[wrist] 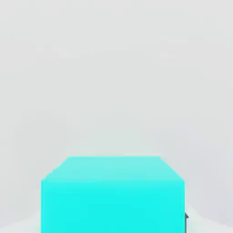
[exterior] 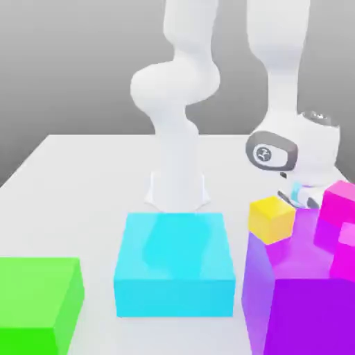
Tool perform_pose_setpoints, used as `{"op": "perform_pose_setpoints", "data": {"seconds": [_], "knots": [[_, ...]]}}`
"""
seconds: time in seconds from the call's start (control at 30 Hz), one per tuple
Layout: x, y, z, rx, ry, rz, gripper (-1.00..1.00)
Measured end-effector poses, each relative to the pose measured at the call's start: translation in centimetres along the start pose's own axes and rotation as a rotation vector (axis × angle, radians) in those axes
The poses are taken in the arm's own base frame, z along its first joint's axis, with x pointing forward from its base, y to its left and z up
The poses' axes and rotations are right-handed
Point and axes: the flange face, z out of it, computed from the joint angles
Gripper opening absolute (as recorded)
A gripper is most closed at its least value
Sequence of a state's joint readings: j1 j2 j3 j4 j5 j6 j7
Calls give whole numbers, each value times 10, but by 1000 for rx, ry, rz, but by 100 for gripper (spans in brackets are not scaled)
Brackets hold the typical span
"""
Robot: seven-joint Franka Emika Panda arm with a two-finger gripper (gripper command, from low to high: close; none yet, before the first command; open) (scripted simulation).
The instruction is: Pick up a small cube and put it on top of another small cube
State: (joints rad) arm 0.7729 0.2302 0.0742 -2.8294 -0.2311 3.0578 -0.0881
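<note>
No words, labels, brand names or numbers can be read. A small dark emblem (exterior: 263,154) is borne by the pale, dark-rimmed panel (exterior: 281,155) of the robot's wrist, seen above the purple block (exterior: 315,315) in the exterior view.

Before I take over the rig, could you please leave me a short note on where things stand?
Gripper: shut on the small cyan cube, by the far side of the big purple block.
Other small cubes: one yellow and two magenta-pink ones, all on the purple block.
Done: cube gripped; I can't tell whether it is lifted.
Left: raise it if needed, set it on another small cube, release. The target isn't named; the yellow one looks a reasonable choice, but please confirm.
</note>
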Motion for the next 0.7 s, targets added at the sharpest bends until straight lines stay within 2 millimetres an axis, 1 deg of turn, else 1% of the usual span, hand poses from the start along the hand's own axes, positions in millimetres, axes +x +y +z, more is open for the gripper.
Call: {"op": "perform_pose_setpoints", "data": {"seconds": [0.17,0.27,0.3,0.33,0.37,0.4,0.43,0.6,0.7], "knots": [[2,1,-35,-2,1,-1,-100],[0,-2,-54,0,-1,-7,-100],[6,-3,-57,-14,6,-55,-100],[15,2,-60,-24,14,-71,-100],[21,20,-65,-33,22,-47,-100],[25,45,-70,-41,30,3,-100],[33,61,-75,-48,38,26,-100],[83,99,-107,-72,85,34,-100],[106,127,-138,-75,101,10,-100]]}}
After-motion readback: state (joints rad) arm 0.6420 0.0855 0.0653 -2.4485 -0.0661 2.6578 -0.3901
